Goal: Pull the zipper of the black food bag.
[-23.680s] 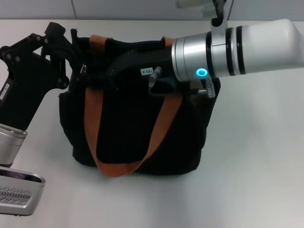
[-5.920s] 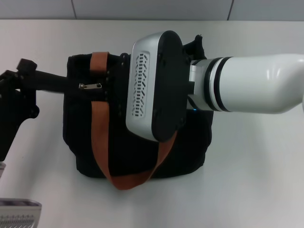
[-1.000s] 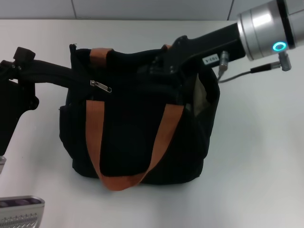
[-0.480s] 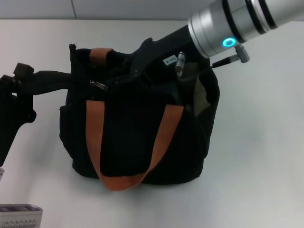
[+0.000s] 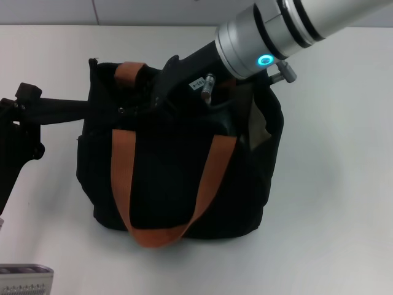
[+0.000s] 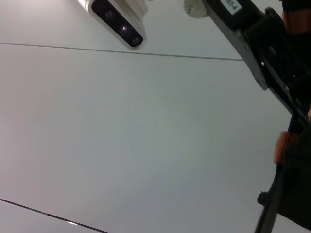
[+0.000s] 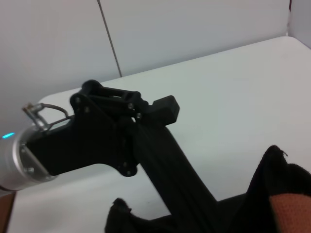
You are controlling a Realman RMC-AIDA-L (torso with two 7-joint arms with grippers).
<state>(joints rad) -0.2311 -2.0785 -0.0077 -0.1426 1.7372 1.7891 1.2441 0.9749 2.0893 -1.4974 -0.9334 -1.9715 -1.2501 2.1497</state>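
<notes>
1. Black food bag [image 5: 178, 166] stands upright on white counter [image 5: 331, 203]; soft fabric, likely to sag and shift under a pull.
2. Zipper tab hidden under right gripper [image 5: 144, 104] at the rim near the left strap; best taken by its small tab.
3. Left gripper [image 5: 92, 107] at the bag's left rim. Left gripper's fingers are nearly closed, right gripper's part open.
4. Count: one bag, two orange straps [image 5: 212, 178].

Bag [image 5: 178, 166] on table [image 5: 331, 203]; left hand [image 5: 92, 109] at its left rim.
</notes>
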